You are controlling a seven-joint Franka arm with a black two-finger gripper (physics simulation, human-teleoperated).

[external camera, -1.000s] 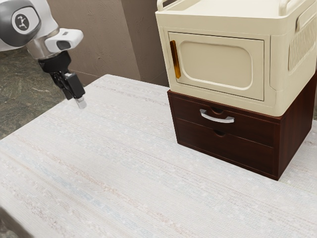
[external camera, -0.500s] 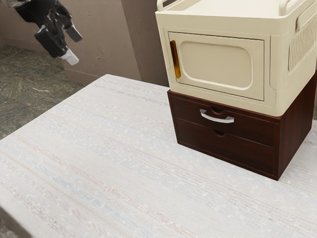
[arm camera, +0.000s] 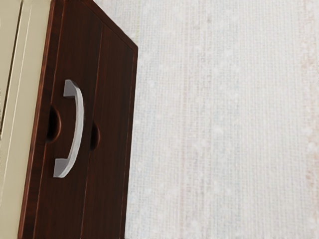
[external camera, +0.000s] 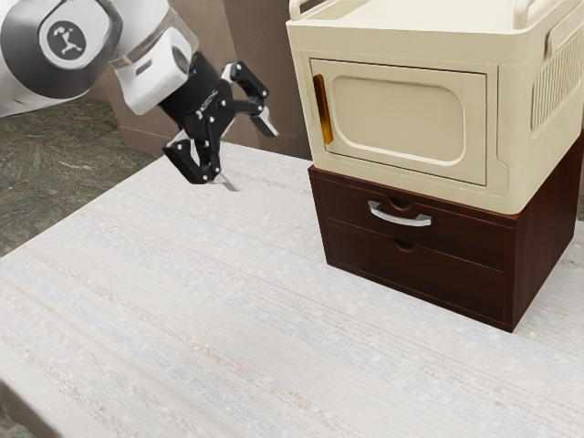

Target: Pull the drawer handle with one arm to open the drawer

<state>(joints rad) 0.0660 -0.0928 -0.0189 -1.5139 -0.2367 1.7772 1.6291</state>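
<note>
The exterior view shows a brown wall (external camera: 260, 50) and blotchy dark floor (external camera: 55, 173) past the big, pale, stripy table (external camera: 182, 301). On it, a cream box (external camera: 411, 46) sits on dark wooden drawers (external camera: 411, 278). The black gripper (external camera: 251, 154) is wide open, holding nothing, well apart from the silver handle (external camera: 400, 220) on the shut top drawer (external camera: 474, 242). The wrist view shows both the handle's feet (arm camera: 61, 168).
</note>
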